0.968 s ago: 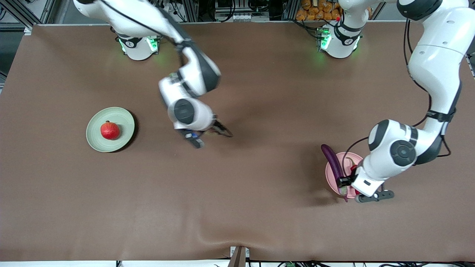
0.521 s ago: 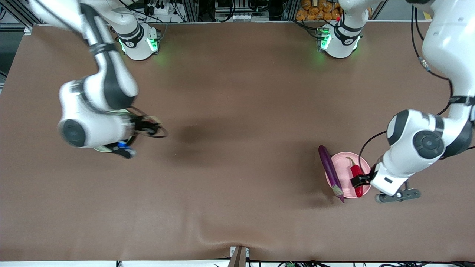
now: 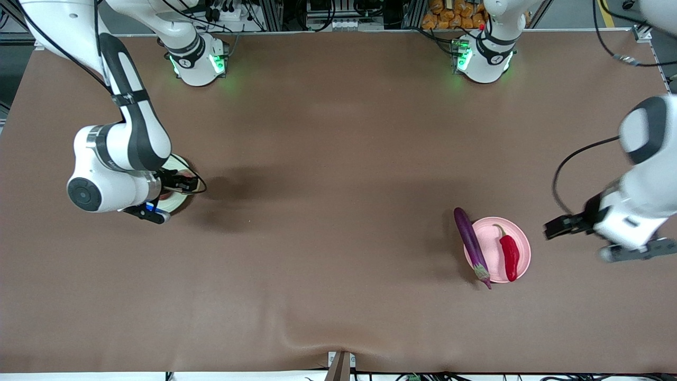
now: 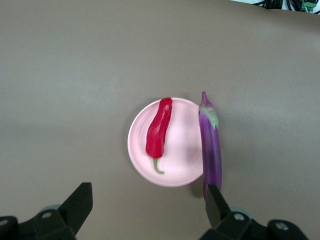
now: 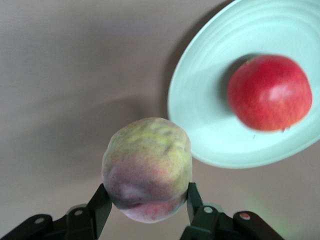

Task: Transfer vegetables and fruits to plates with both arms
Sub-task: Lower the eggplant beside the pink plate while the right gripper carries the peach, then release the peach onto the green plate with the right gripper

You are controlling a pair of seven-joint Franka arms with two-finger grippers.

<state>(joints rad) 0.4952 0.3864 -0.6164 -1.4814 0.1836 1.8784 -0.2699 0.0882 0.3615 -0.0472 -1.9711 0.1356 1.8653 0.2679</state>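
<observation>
Gripping the yellowish-pink peach between its fingers, the right gripper hangs over the edge of the pale green plate, where the red pomegranate lies. Toward the left arm's end of the table, the red chili pepper lies on the pale pink plate, and the purple eggplant rests across its rim. The left gripper is over the brown table beside the pink plate, with its fingers wide apart and nothing between them.
</observation>
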